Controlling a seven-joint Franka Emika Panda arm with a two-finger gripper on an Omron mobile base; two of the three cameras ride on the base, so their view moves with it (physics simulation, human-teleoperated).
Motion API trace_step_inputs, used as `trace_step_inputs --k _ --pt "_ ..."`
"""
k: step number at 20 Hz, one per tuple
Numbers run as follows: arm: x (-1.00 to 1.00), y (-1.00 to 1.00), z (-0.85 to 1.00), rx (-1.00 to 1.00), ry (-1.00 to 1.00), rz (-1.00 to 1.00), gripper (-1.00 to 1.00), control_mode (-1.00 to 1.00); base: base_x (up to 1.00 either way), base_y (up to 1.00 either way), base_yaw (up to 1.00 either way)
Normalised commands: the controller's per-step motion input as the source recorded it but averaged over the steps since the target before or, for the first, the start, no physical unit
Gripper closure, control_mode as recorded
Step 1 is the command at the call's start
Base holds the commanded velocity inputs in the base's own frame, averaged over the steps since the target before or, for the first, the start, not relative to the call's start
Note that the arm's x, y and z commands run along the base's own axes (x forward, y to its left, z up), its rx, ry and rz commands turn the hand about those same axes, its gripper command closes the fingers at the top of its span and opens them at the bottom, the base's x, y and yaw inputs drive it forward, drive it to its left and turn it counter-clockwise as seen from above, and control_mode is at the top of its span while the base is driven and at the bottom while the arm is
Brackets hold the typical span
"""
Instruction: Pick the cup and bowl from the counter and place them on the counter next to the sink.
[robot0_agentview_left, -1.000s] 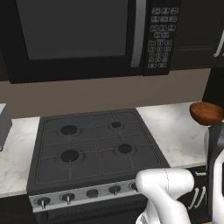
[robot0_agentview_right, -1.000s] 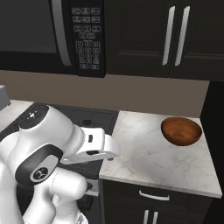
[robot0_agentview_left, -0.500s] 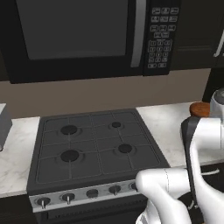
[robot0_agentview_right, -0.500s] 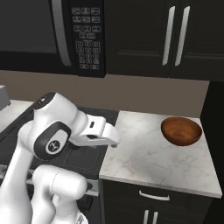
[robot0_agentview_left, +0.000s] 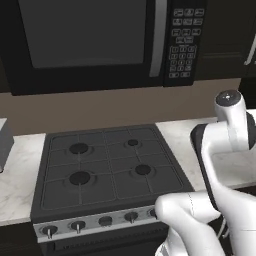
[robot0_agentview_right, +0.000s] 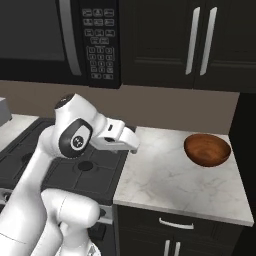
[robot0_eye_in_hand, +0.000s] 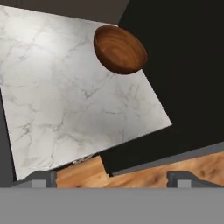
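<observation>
The bowl (robot0_agentview_right: 207, 149) is reddish-brown and glossy. It sits upright near the back right corner of the white marble counter (robot0_agentview_right: 165, 180), to the right of the stove. My gripper (robot0_agentview_right: 129, 146) hovers above the counter's left edge, well left of the bowl. In the hand view the bowl (robot0_eye_in_hand: 119, 49) lies at the top, far from the open gripper (robot0_eye_in_hand: 112, 176), and its two fingertips (robot0_eye_in_hand: 43, 178) stand wide apart with nothing between them. In the left base view my arm (robot0_agentview_left: 225, 150) covers the bowl. The cup and the sink are out of view.
A black stovetop (robot0_agentview_left: 107, 167) with knobs along its front lies left of the counter, under a microwave (robot0_agentview_left: 90, 42). Dark cabinets (robot0_agentview_right: 200, 45) hang above the bowl. A grey object (robot0_agentview_left: 4, 145) stands at the far left. The counter (robot0_eye_in_hand: 65, 96) ends just right of the bowl.
The arm has risen and unfolded. The hand has lifted from low beside the stove to above the counter's left edge. It now blocks the bowl in the left base view.
</observation>
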Motion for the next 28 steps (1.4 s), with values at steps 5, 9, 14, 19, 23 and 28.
trace_step_inputs --k 5,9,14,19,23,28 --pt "0.44 -0.1 -0.05 0.01 0.01 0.03 -1.0 -1.0 0.0 0.0 0.0" --pt "0.55 -0.22 -0.22 0.0 0.0 0.1 -1.0 -1.0 0.0 0.0 0.0" --pt "0.64 -0.22 -0.46 0.0 0.0 0.11 -1.0 -1.0 0.0 0.0 0.0" --pt "0.46 -0.33 -0.4 0.0 -0.01 0.11 -1.0 -1.0 0.0 0.0 0.0" --pt "0.3 -0.4 -0.06 0.0 -0.01 0.04 -1.0 -1.0 0.0 0.0 0.0" --pt "0.45 -0.44 0.0 0.0 0.0 0.03 -1.0 -1.0 0.0 0.0 0.0"
